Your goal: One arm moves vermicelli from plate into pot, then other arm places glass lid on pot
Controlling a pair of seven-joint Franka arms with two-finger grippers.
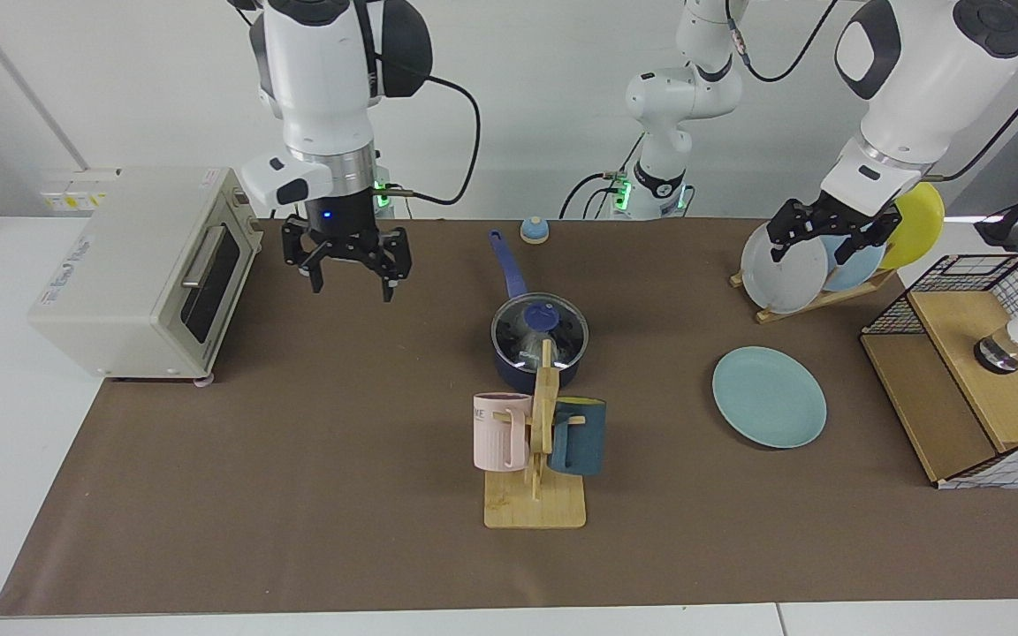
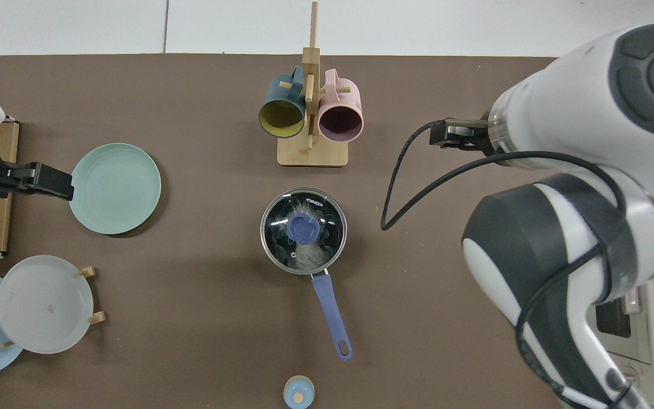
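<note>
You had the brown-covered table (image 1: 297, 495) set with the cream toaster oven (image 1: 142, 269) at the end by the right arm's base. The white right arm stood tall beside that oven, its black right gripper (image 1: 348, 268) raised above the table near the rear edge, jaws spread and holding nothing. The white left arm hung at the opposite end, its left gripper (image 1: 814, 231) in front of the grey plate in the wooden rack (image 1: 783, 265), jaws parted and empty.

Your round flat teal-green plate (image 1: 769, 396) lay bare toward that same end, apart from the pot. The small dark navy saucepan (image 2: 303, 230) sat mid-table, its long blue handle pointing to the rear edge, just behind the wooden mug stand (image 1: 535, 477). The clear glass lid with metal rim and blue knob (image 2: 303, 227) sat on the pot. Through it, you could see the whitish vermicelli strands (image 2: 305, 253) inside.
</note>
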